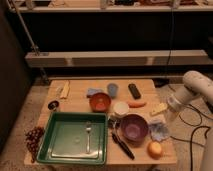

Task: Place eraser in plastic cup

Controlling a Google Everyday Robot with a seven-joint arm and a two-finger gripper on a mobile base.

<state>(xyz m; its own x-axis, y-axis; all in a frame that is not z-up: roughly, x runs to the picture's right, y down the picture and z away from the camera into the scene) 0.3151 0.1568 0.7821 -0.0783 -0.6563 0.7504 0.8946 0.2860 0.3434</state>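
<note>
The eraser (134, 90), a small black oblong block, lies at the back of the wooden table (80, 102), right of centre. A blue cup (113, 89) stands upright just left of it. A white cup (120, 108) stands upright between the two bowls. My white arm (192, 86) reaches in from the right. Its gripper (168, 113) hangs at the table's right edge, next to a pale yellow wedge (158, 109). It is well to the right of the eraser and holds nothing that I can see.
An orange bowl (100, 102), a carrot (136, 104), a purple bowl (133, 127), a black-handled tool (122, 145), a crumpled cloth (159, 131) and a yellow fruit (155, 149) crowd the right half. A green tray (57, 145) holds a fork (88, 132). Grapes (34, 137) lie front left.
</note>
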